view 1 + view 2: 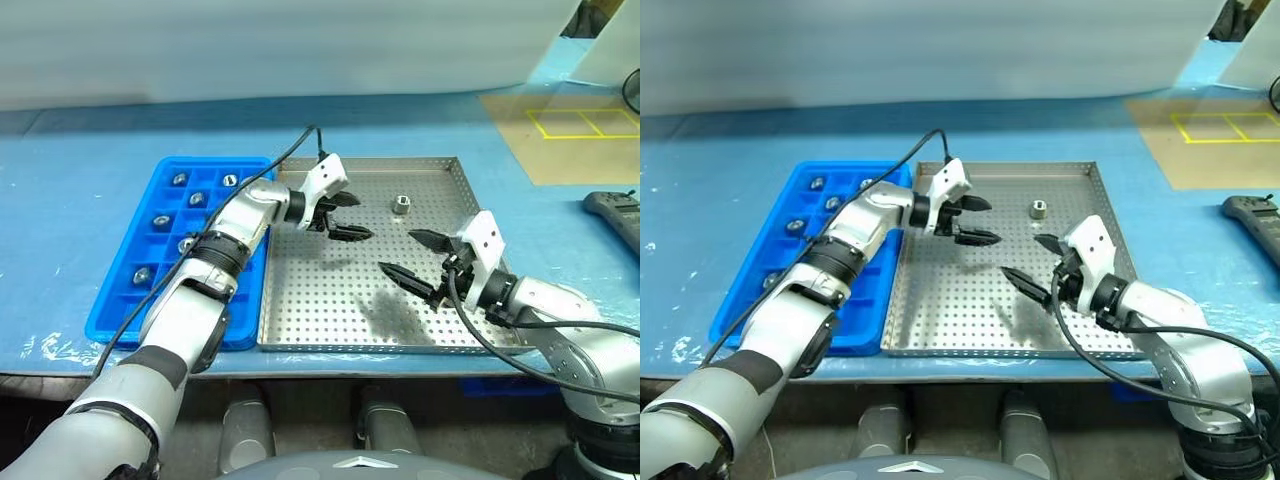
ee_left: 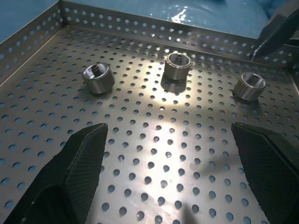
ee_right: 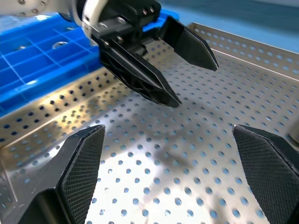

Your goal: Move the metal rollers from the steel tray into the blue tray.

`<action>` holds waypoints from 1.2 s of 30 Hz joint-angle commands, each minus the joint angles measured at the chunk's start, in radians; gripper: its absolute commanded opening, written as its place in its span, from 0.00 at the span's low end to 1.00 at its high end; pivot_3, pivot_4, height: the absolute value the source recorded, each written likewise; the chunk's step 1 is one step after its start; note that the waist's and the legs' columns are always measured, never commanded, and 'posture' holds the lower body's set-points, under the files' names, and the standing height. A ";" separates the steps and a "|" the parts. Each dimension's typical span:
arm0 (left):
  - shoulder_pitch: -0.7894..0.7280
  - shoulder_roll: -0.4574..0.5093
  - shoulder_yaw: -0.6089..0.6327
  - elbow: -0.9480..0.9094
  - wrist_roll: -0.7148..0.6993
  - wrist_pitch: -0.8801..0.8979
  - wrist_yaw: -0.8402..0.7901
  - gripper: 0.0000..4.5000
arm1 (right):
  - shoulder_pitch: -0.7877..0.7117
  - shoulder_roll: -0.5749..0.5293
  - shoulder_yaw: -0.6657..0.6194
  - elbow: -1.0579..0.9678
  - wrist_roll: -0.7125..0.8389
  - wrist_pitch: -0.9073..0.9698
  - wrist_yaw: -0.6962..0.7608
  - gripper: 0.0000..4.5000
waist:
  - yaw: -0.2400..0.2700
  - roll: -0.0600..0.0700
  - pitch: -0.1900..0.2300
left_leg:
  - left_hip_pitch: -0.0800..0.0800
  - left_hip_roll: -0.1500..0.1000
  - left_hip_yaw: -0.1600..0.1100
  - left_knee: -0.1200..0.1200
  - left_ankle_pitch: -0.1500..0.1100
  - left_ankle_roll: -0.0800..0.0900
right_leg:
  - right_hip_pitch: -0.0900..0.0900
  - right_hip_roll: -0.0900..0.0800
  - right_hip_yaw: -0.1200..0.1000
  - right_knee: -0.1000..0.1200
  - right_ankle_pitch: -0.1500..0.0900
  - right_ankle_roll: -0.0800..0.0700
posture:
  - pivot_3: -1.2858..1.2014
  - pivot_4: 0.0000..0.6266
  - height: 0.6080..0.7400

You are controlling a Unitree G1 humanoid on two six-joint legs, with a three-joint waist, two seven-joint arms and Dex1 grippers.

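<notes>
The steel tray (image 1: pixel 330 320) lies in the middle of the blue table. One metal roller (image 1: pixel 401 206) stands near its far rim. In the left wrist view three rollers (image 2: pixel 177 66) stand on the perforated floor ahead of my left gripper's fingers (image 2: pixel 84 158). The blue tray (image 1: pixel 120 300) lies left of the steel tray, and several rollers (image 1: pixel 197 199) sit in its compartments. My left gripper (image 1: pixel 363 217) hovers open and empty over the steel tray's far left part, pointing right. My right gripper (image 1: pixel 397 250) is open and empty over the tray's right half, pointing left at it.
A black device (image 1: pixel 615 210) lies at the table's right edge. A brown board with yellow tape lines (image 1: pixel 580 125) sits at the far right. A black cable (image 1: pixel 290 150) runs along my left arm. The table's front edge runs just below both trays.
</notes>
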 commanded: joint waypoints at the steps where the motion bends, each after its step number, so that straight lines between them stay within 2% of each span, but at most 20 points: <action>1: -0.063 -0.030 0.008 0.064 0.017 -0.094 -0.044 0.99 | 0.048 -0.005 -0.078 -0.072 0.028 0.009 -0.040 1.00 | -0.004 0.000 0.000 | 0.001 0.000 0.000 0.000 0.000 0.000 | 0.001 0.000 0.000 -0.001 0.000 0.000 | 0.34 0.24 1.00; 8: -0.134 -0.100 0.013 0.214 0.052 -0.230 -0.117 0.99 | 0.195 0.002 -0.178 -0.153 0.047 0.021 -0.094 1.00 | -0.028 0.000 0.000 | 0.001 -0.001 0.002 -0.001 -0.004 0.007 | 0.005 -0.001 0.000 -0.010 0.001 0.002 | 0.31 0.24 1.00; 19: -0.161 -0.151 0.026 0.270 0.076 -0.318 -0.214 0.99 | 0.326 0.009 -0.195 -0.163 0.014 0.037 -0.191 1.00 | -0.060 0.000 0.000 | 0.001 -0.001 0.004 0.000 -0.006 0.010 | 0.005 -0.001 -0.001 -0.010 0.001 0.003 | 0.29 0.24 1.00; 26: -0.123 -0.095 0.014 0.198 0.090 -0.320 -0.265 0.99 | 0.305 0.029 -0.180 -0.095 -0.016 0.030 -0.251 1.00 | -0.076 0.000 0.000 | 0.001 -0.001 0.004 0.000 -0.007 0.011 | 0.004 -0.001 -0.001 -0.011 0.001 0.004 | 0.29 0.24 1.00; 36: -0.010 0.021 -0.001 -0.047 0.091 -0.210 -0.294 0.99 | 0.235 -0.010 -0.119 -0.019 -0.009 0.045 -0.200 1.00 | -0.077 0.000 0.000 | 0.001 -0.001 0.004 -0.001 -0.007 0.011 | 0.004 -0.001 -0.001 -0.011 0.001 0.003 | 0.33 0.24 1.00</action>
